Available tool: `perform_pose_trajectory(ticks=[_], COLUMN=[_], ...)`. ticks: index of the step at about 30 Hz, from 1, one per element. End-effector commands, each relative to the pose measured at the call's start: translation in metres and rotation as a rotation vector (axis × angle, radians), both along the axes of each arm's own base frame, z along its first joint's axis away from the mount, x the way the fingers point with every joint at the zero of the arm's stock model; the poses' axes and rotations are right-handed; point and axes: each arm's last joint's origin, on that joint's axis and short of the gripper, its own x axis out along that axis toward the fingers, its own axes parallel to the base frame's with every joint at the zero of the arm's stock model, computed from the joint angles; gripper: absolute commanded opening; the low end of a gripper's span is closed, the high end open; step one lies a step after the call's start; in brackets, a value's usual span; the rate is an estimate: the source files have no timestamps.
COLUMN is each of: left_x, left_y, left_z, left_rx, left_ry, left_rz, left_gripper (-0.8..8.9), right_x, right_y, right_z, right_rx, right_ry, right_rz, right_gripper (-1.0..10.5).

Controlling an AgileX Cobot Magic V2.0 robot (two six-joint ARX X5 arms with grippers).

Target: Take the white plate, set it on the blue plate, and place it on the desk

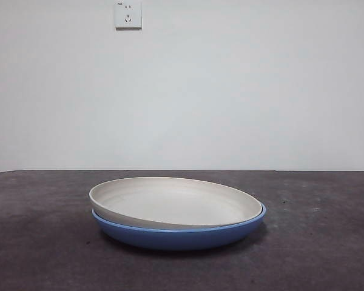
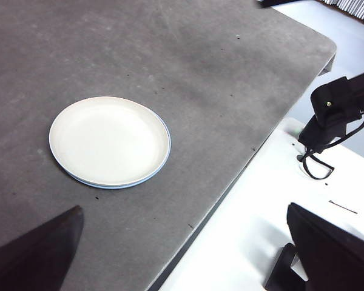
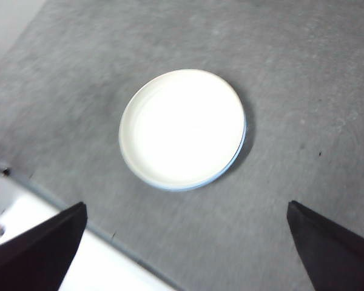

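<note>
White plate point(image 1: 173, 203) nested in blue plate point(image 1: 182, 235) (no writing legible).

The round cream matte plate point(image 1: 173, 202) sat nested in the round glossy blue plate point(image 1: 182, 235), shifted a little toward the left so its rim overhung there, while on the right the lower plate's rim showed past it. The stack rested on the dark speckled bench point(image 1: 36, 242), well in from its edges. Behind the bench stood a pale wall point(image 1: 230, 91), with a socket plate point(image 1: 128, 15) high up, left of the stack.
</note>
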Motion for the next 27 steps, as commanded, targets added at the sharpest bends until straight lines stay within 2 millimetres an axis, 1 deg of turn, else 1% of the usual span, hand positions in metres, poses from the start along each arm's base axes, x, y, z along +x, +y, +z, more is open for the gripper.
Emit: perform_pose_trajectory(ticks=[1, 6, 9, 12, 16, 17, 18, 19, 20, 21, 22, 23, 27], left_x=[0.000, 0.000, 0.000, 0.000, 0.000, 0.000, 0.000, 0.000, 0.000, 0.000, 0.000, 0.000, 0.000], left_y=[0.000, 0.000, 0.000, 0.000, 0.000, 0.000, 0.000, 0.000, 0.000, 0.000, 0.000, 0.000, 0.000], left_z=[0.003, 0.003, 0.003, 0.003, 0.003, 0.003, 0.003, 0.003, 0.003, 0.003, 0.003, 0.003, 0.003], left_rx=[-0.022, -0.032, -0.032, -0.030, -0.030, -0.030, -0.030, -0.030, -0.028, -0.028, -0.029, -0.030, -0.030], left_ry=[0.015, 0.023, 0.023, 0.024, 0.024, 0.024, 0.025, 0.025, 0.026, 0.027, 0.026, 0.025, 0.024], left_rz=[0.010, 0.017, 0.017, 0.017, 0.017, 0.017, 0.017, 0.017, 0.017, 0.017, 0.017, 0.017, 0.017], left_gripper=[6.26, 6.26, 6.26, 6.25, 6.02, 5.66, 4.91, 3.87, 2.26, 0.43, 0.22, 0.28, 0.26], right_x=[-0.024, -0.063, -0.080, -0.091, -0.097, -0.097, -0.097, -0.097, -0.097, -0.097, -0.097, -0.096, -0.096], right_y=[-0.013, -0.038, -0.049, -0.056, -0.060, -0.060, -0.060, -0.060, -0.060, -0.060, -0.059, -0.059, -0.059], right_z=[0.005, 0.000, -0.004, -0.005, -0.005, -0.005, -0.005, -0.005, -0.005, -0.005, -0.004, -0.004, -0.004], right_rx=[0.011, 0.026, 0.036, 0.059, 0.082, 0.082, 0.082, 0.082, 0.082, 0.082, 0.083, 0.084, 0.087], right_ry=[-0.042, -0.065, -0.087, -0.128, -0.164, -0.165, -0.164, -0.163, -0.163, -0.164, -0.166, -0.168, -0.172], right_rz=[0.027, 0.031, 0.032, 0.033, 0.033, 0.033, 0.033, 0.033, 0.033, 0.033, 0.032, 0.030, 0.030], right_gripper=[5.8, 5.8, 5.8, 5.8, 5.8, 5.8, 5.5, 4.7, 3.2, 1.3, -0.2, 0.2, 0.3])
